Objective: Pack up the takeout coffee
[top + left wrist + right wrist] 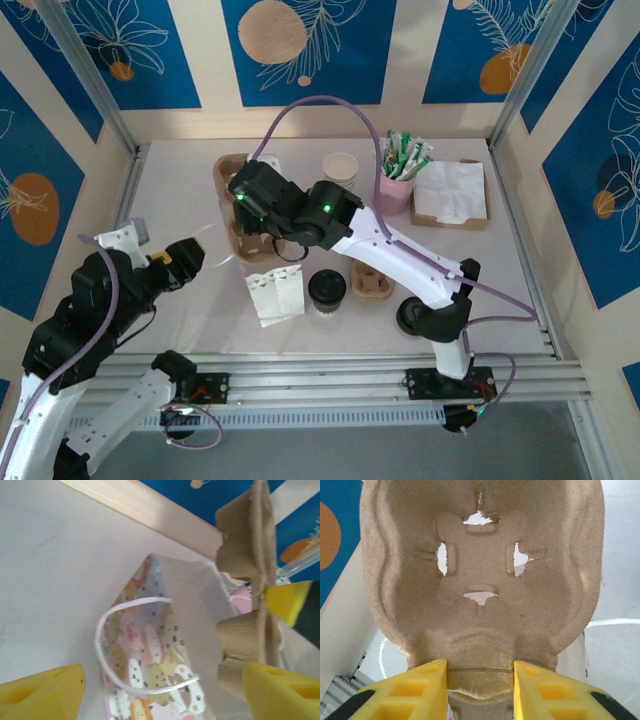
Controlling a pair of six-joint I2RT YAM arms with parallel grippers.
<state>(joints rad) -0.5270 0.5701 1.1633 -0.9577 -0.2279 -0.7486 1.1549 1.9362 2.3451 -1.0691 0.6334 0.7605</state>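
Observation:
The takeout coffee (pixel 327 289), a pale cup under a black lid, stands on the table right of the white paper bag (pixel 275 296). My right gripper (pixel 247 230) is shut on a brown pulp cup carrier (pixel 243 243), held over the open top of the bag. In the right wrist view its yellow fingers (pixel 405 695) pinch the carrier's (pixel 480 565) central ridge, and my right gripper (pixel 480 690) is shut there. My left gripper (pixel 200 257) is open. In the left wrist view the bag's patterned side and white handle (pixel 150 652) lie between its spread fingers (pixel 42 696), with the carrier (pixel 247 605) at the right.
One carrier piece (pixel 372 283) lies right of the coffee. A stack of lidless cups (pixel 340 168), a pink cup of sachets (pixel 400 180) and a napkin tray (pixel 452 195) line the back.

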